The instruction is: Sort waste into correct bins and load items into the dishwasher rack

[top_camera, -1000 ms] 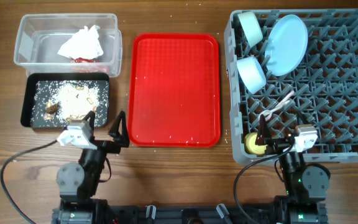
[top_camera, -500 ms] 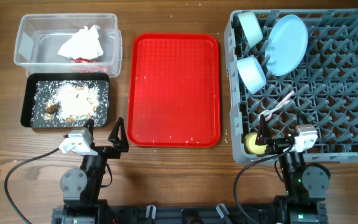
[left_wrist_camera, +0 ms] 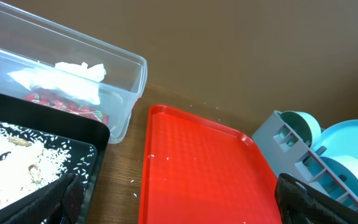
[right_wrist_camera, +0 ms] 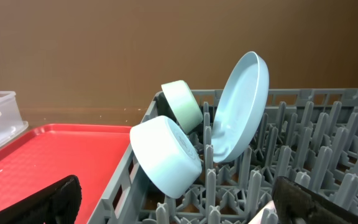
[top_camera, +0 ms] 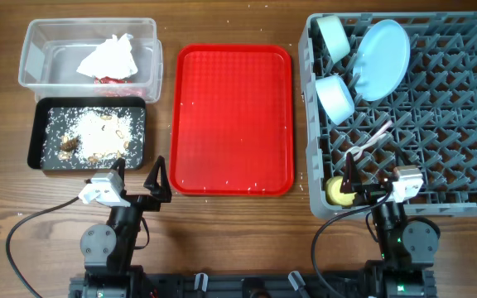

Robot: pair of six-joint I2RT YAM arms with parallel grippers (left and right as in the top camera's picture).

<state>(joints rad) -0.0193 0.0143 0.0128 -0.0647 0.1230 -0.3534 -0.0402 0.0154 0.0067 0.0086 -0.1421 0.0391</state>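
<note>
Both arms sit at the near edge of the table. The left gripper (top_camera: 139,172) hovers over bare wood just near of the black tray (top_camera: 36,132) and the red tray's (top_camera: 233,83) near-left corner, jaws spread wide and holding nothing. The right gripper (top_camera: 373,175) hangs over the near-left part of the dishwasher rack (top_camera: 445,124), also wide open and empty. Its left finger stands just beside the yellow cup (top_camera: 338,192), though contact is hard to judge from above.

At far left, the clear tub (top_camera: 30,50) holds the crumpled napkin (top_camera: 108,56) with the red-and-white wrapper (top_camera: 116,80) tucked at its near side. Directly near of the tub and touching it, the black tray carries pale crumbs (top_camera: 98,126) and brownish food scraps (top_camera: 69,146). The red tray lies in the middle, bare but for a few specks.

The rack fills the right side. In its far-left corner the pale green bowl (top_camera: 332,36) and, just near of it, the light blue bowl (top_camera: 335,97) stand on edge between pegs. The light blue plate (top_camera: 383,60) leans tilted to their right. What appear to be the white fork and spoon (top_camera: 373,138) lie across the pegs, between the blue bowl and the right gripper. The cup sits in the rack's near-left corner.
</note>
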